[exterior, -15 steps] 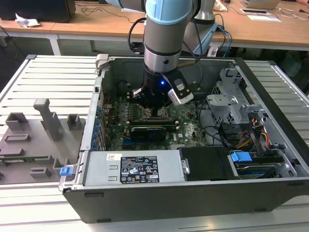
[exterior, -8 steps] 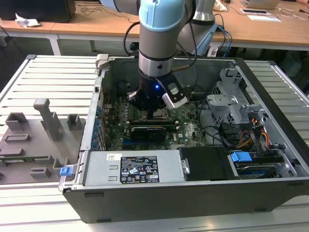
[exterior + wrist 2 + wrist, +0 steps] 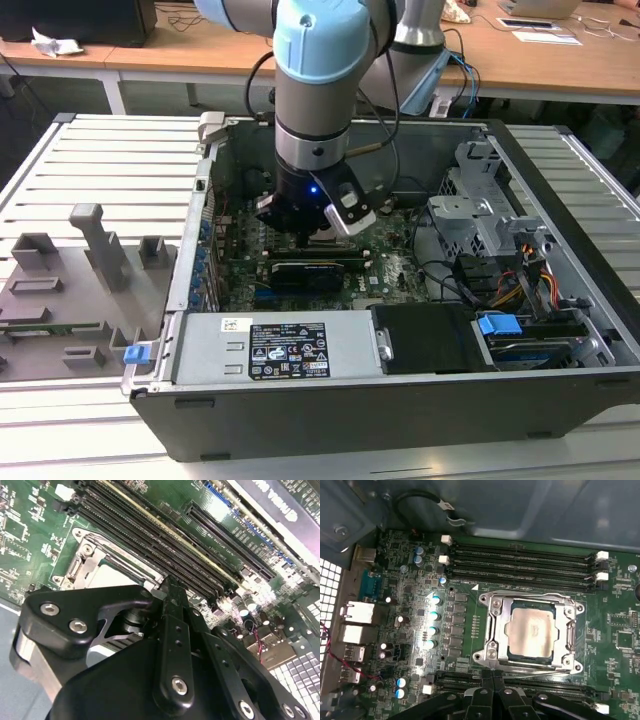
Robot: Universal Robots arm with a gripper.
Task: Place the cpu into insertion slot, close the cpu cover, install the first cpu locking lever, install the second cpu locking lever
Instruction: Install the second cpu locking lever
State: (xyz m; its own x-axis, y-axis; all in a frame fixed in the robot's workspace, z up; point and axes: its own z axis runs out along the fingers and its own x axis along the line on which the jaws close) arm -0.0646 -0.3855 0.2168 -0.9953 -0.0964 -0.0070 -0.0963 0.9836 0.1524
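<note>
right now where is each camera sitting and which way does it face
Exterior view: off the arm, above the open computer case, facing the motherboard; the arm and its gripper reach down inside.
First wrist view: on the arm, facing the board; the cpu lies under the closed cpu cover, fingertips at the cover's edge.
Second wrist view: on the arm, low behind the gripper, across the memory slots.
Both wrist views share the cpu cover.

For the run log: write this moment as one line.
silver square cpu: seated in insertion slot | metal frame cpu cover: closed | black gripper: shut, empty, at cover's edge
</note>
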